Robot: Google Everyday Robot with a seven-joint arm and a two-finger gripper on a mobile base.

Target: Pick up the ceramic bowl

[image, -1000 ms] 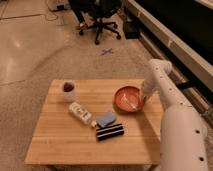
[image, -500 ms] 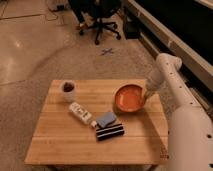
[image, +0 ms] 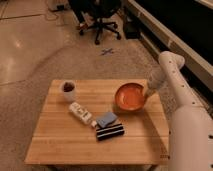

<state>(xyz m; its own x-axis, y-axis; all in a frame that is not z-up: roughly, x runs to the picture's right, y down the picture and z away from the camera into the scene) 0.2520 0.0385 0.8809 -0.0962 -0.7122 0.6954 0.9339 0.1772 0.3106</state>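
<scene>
- Speckled floor surrounds a wooden desk (image: pixel 60 145); a black office chair (image: pixel 102 15) stands behind.
- Ceramic bowl (image: pixel 130 96): round, shallow, glossy orange-red with a darker rim, tipped up above the desk's right part.
- Pincer (image: pixel 149 92) clamped on the bowl's right rim.
- White cup (image: pixel 68 91) at the left; a white bottle (image: pixel 81 113), blue packet (image: pixel 106 119) and striped dark bar (image: pixel 110 132) lie mid-desk.

The square light wooden desk (image: pixel 60 142) carries a white cup (image: pixel 68 91) at upper left, a white bottle (image: pixel 81 113), a blue packet (image: pixel 106 120) and a striped black pouch (image: pixel 110 132) at centre. The pincer (image: pixel 148 92) sits at the rim of the glossy orange-red ceramic bowl (image: pixel 129 97), upper right.
</scene>
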